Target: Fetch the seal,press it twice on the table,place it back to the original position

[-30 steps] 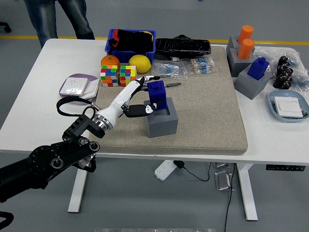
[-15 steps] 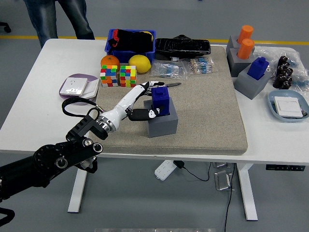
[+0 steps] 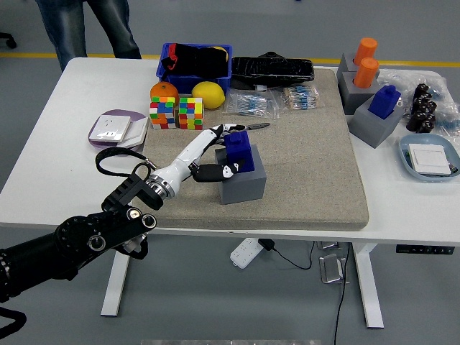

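A: Left robot hand?

B: Reaching in from the table's near-left corner, fingers wrapping the blue seal, grasping it. Thumb is sitting low on the seal's left side, other fingers are curling over the top.

A: Where's the seal sitting?

B: Down in the gray holder on the tan mat, toward the table's near edge, left of centre.

A: Right robot hand?

B: Not showing.

A: Anything else?

B: Two colour cubes, an orange and a lemon are lying toward the far-left corner. Another blue seal is standing in its own gray holder near the right edge.
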Motion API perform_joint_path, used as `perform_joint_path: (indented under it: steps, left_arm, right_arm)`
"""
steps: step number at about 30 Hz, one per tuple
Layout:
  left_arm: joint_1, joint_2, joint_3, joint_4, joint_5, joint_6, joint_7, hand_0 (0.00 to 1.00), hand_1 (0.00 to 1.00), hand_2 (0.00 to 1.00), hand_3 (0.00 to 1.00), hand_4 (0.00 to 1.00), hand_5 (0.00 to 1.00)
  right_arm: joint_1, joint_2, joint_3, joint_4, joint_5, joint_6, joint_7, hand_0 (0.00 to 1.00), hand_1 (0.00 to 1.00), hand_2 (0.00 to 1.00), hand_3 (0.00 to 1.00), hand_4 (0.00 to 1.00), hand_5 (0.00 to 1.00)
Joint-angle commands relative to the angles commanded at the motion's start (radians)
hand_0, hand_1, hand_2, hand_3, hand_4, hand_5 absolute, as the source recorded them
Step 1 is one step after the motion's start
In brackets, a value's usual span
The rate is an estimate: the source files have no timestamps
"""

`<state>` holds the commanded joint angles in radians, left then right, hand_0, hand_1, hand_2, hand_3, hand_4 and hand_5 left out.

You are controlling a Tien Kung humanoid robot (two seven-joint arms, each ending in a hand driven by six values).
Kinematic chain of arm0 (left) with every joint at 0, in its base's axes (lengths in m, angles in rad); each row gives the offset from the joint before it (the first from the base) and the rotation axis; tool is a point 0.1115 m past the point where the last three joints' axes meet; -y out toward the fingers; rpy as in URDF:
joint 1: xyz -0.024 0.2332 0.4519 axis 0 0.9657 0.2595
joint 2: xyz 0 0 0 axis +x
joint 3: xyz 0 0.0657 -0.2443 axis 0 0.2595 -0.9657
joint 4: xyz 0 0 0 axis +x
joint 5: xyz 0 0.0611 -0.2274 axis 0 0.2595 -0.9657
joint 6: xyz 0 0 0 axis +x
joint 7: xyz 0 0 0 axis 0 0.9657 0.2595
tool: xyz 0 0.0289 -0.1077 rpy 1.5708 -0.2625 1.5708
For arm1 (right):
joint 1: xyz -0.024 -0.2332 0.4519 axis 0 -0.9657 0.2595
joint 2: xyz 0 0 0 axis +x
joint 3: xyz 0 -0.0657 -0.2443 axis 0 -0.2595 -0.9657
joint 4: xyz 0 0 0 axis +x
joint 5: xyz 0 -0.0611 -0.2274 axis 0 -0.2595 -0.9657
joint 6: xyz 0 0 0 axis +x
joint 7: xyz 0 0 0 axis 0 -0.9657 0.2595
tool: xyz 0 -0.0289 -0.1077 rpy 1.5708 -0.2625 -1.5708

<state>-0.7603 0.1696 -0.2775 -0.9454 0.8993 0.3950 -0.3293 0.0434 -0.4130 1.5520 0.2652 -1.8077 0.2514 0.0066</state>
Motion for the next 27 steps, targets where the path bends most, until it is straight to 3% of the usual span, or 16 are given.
perform_joint_path:
  steps: [7,27]
  left_arm:
    - [-0.001,0.001,0.006,-0.001,0.008,0.000,0.004,0.827,0.534,0.468,0.861,0.454,0.002]
    - [-0.012,0.043,-0.020,-0.036,0.083,-0.029,0.080,0.829,0.525,0.468,0.864,0.449,0.002]
  right_arm:
    - [0.001,-0.001,0.004,0.001,-0.001,0.000,0.001,0.804,0.705,0.687,0.650,0.785,0.539]
    - [0.001,-0.005,0.011,0.000,-0.006,0.000,0.001,0.804,0.705,0.687,0.650,0.787,0.540]
